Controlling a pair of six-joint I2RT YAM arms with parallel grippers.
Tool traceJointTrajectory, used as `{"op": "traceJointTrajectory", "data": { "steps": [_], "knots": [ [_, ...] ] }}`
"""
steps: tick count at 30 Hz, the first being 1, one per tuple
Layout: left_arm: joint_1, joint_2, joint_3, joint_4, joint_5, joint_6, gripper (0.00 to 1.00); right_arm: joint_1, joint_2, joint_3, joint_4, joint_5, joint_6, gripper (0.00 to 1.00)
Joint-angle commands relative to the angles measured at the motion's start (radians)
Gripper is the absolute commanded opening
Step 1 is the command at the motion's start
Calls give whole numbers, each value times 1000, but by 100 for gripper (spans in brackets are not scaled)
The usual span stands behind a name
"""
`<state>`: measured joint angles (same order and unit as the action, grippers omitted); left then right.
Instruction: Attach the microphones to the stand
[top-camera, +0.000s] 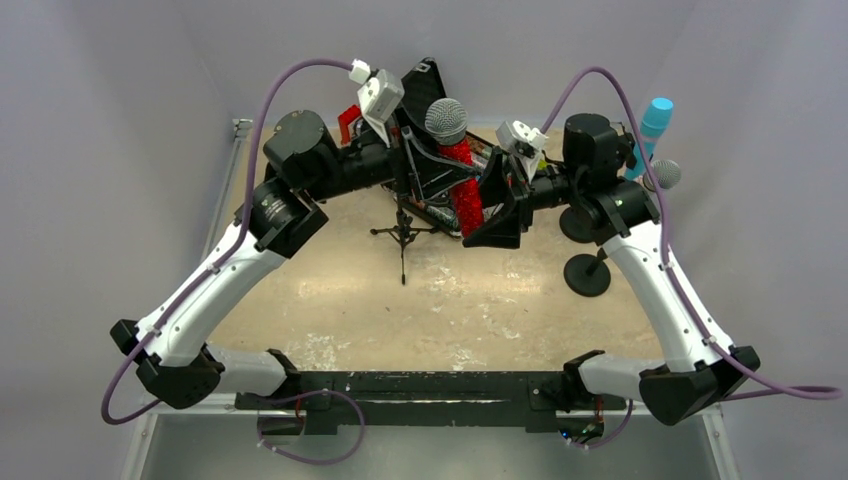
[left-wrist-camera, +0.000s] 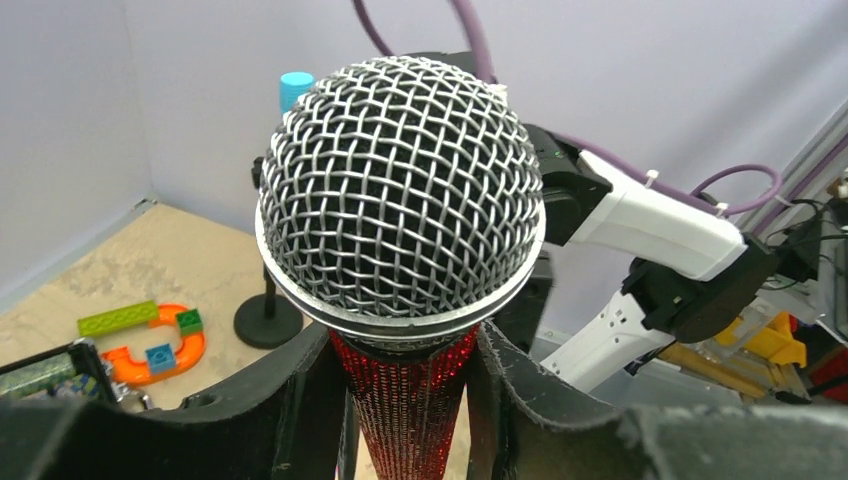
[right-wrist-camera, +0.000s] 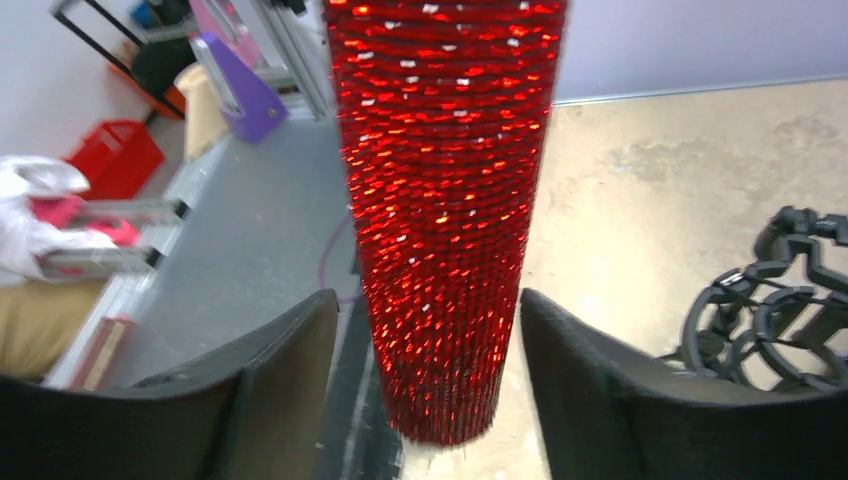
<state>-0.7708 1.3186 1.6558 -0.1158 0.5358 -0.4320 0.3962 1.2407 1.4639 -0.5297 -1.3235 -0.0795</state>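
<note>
Your left end effector (left-wrist-camera: 405, 340) is pinching the red mic (left-wrist-camera: 400, 230) just under its head. Both fingers hug the body and no gap shows. The mic is head-up, w/ the head above those fingers.

How it looks: a round grey wire-mesh ball w/ a silver band at its base, then a glittery red body that narrows toward the bottom.

Your right end effector (right-wrist-camera: 428, 300) is spread round the mic's bottom end. There's a clear gap on one side. The other finger is just beside the body, can't tell if it touches.

So the mic sits between both end effectors, left one high and right one low, held above the desk (top-camera: 450, 300).

In the top view a black tripod stand (top-camera: 403, 232) sits on the desk just below the left end effector.

Beyond the right end effector, on the arm's far side, a light blue mic (top-camera: 655, 125) stands upright. A grey mesh head (top-camera: 667, 176) is beside it. Both are partly hidden by the arm.

Round black stand bases (top-camera: 587, 272) sit on the desk near that end effector.
</note>
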Motion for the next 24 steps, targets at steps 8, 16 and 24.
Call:
{"op": "traceJointTrajectory", "data": {
  "steps": [8,16,24],
  "knots": [
    [122,-129,1,-159,-163,97,0,-152,-95,-10,-79,43,-162,93],
    [155,1,151,-172,-210,125,0,-163,-158,-186,-64,63,-265,94],
    [161,134,241,-145,-263,192,0,-164,-185,-342,60,55,-280,93]
  ]
}}
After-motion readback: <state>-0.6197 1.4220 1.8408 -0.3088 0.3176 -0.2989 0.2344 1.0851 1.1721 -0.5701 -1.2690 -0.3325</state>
